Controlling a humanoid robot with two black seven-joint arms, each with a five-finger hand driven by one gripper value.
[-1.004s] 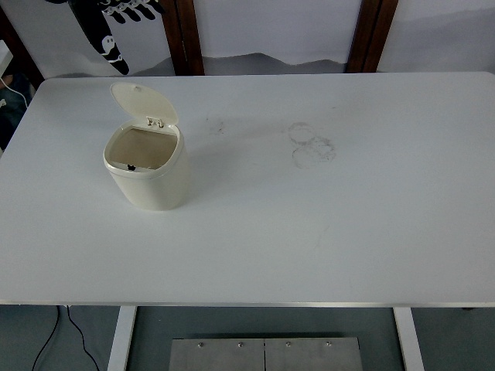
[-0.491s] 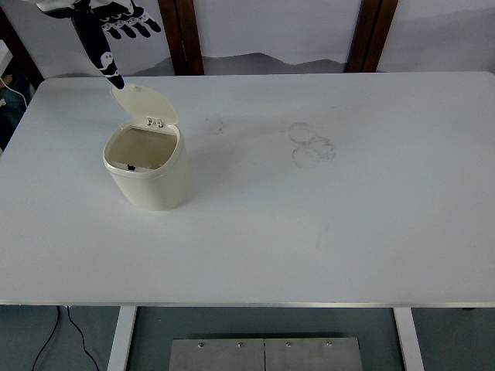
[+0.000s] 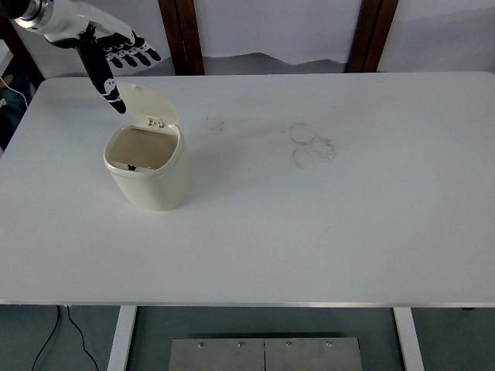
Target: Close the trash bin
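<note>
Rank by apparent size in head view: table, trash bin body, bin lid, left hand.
1. table, by far the largest.
2. trash bin body.
3. left hand, clearly larger than the lid in apparent size.
4. bin lid, open and tilted back, so foreshortened.

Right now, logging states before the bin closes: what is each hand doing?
Left hand: open, holding nothing, by the trash bin lid.
Right hand: not in view.

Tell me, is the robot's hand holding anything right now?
No, nothing is held. The left hand hangs with fingers spread behind the trash bin, its thumb pointing down by the edge of the open lid.
</note>
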